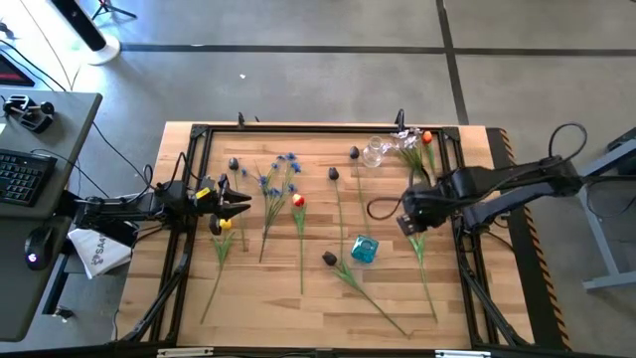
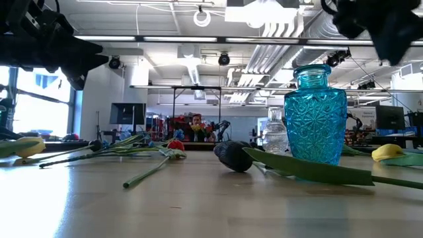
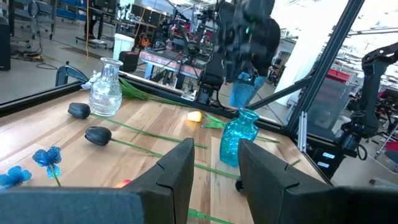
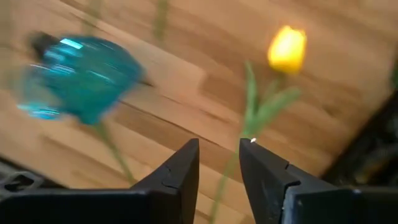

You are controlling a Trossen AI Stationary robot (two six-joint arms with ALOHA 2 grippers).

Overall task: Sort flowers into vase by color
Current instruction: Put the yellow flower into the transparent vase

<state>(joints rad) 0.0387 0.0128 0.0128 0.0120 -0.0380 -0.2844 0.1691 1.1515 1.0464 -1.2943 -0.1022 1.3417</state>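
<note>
Left arm reaches in from table's left edge, stretched level, left gripper (image 1: pixel 237 204) over left third of table, pointing toward centre. Left wrist view: its two dark fingers (image 3: pixel 177 171) stand apart, narrow gap, nothing between.

Right arm comes in from right edge, elbow bent, forearm angled toward middle, right gripper (image 1: pixel 409 221) raised over right half, tilted down. Right wrist view: fingers (image 4: pixel 180 169) parted by slim gap, nothing clamped. Low view: both arms show only as dark masses at upper corners.

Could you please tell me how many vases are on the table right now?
2: a clear glass vase near the table's far edge, and a blue vase nearer the middle, left of the right arm. None seems hidden.
</note>
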